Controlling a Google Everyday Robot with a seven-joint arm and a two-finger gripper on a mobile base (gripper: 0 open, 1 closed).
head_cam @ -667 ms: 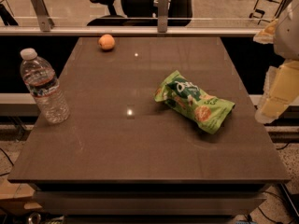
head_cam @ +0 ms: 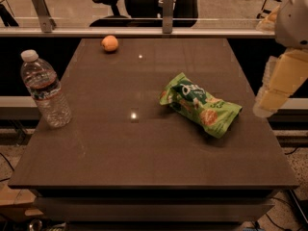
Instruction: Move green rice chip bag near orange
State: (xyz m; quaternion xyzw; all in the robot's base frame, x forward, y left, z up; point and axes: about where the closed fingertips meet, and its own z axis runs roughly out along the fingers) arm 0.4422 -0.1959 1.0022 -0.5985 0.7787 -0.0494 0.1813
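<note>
The bag (head_cam: 199,105) is lying flat on the counter (head_cam: 120,153), just left of the tool (head_cam: 272,93), its length running far-left to near-right. The tool is open.

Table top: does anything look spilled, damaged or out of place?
Nothing stands out. The water bottle stands upright, capped, at the left; the green rice chip bag lies flat; the orange sits near the far edge; the gripper hangs beside the right edge.

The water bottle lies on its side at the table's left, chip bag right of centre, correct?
No: the camera view shows the water bottle standing upright there. The green rice chip bag does lie right of centre; the hand hangs beyond the table's right edge.
</note>
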